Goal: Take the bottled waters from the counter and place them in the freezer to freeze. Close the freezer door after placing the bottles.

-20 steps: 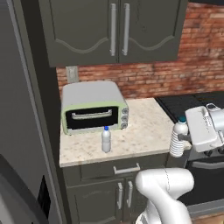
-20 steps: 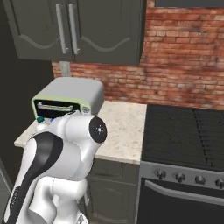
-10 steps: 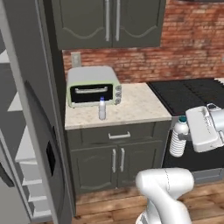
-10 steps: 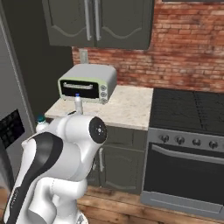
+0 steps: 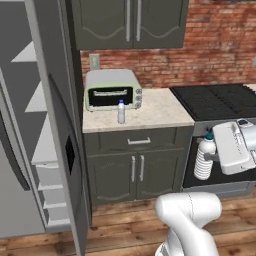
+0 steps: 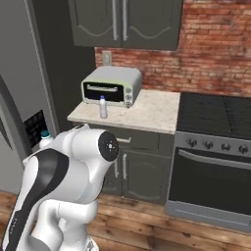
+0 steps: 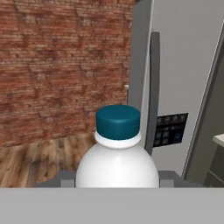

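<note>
One bottled water (image 5: 201, 167) stands upright in my gripper (image 5: 210, 157), which is shut on it out in front of the stove, level with the oven door. In the hand view the held bottle (image 7: 118, 157) shows its blue cap between the fingertips (image 7: 168, 177). Its cap peeks out behind my arm (image 6: 45, 135). The other bottled water (image 5: 121, 111) (image 6: 103, 107) stands on the beige counter (image 5: 160, 112) in front of the toaster oven. The grey freezer (image 5: 20, 200) is at the left, its door (image 5: 60, 100) swung open with white shelves (image 5: 45, 165) behind it.
A toaster oven (image 5: 112, 90) sits at the back of the counter. The black stove (image 5: 215, 100) and its oven front (image 6: 211, 176) are to the right. Dark cabinets hang above (image 5: 130, 22) and below (image 5: 137, 170). Ahead in the hand view are a freezer handle (image 7: 154, 87) and black panel (image 7: 168, 131).
The whole picture has shifted: the base has backed away from the counter and the freezer now shows at the left. The bottle stays in my gripper; the other has not moved.
</note>
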Motion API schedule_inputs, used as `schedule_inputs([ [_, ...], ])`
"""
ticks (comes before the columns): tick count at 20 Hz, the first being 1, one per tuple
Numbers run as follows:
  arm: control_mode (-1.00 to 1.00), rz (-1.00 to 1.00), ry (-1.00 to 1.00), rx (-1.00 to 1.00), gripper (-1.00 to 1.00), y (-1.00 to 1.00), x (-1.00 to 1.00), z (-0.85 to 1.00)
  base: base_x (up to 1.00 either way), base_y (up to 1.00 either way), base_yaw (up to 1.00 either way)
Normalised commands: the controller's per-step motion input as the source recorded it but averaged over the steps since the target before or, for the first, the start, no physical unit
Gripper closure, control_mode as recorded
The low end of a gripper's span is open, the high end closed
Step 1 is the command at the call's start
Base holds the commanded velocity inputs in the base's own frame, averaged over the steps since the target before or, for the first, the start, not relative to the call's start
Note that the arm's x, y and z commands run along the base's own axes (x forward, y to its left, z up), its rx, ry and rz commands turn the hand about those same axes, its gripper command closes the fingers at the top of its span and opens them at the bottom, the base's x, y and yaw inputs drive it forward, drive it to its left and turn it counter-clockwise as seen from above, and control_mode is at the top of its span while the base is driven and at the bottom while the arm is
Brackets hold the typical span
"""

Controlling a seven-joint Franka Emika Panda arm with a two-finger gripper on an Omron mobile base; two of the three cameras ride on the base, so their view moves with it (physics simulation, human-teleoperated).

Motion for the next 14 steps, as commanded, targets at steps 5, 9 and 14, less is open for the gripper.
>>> schedule_inputs([
  [5, 1.0, 0.0, 0.0, 0.0, 1.0, 0.0, 0.0, 0.0, -0.29, 0.83, 0.06],
  [9, 1.0, 0.0, 0.0, 0.0, 1.0, 0.0, 0.0, 0.0, -0.2, 0.91, -0.04],
  [14, 1.0, 0.0, 0.0, 0.0, 1.0, 0.0, 0.0, 0.0, -0.06, 0.96, -0.1],
])
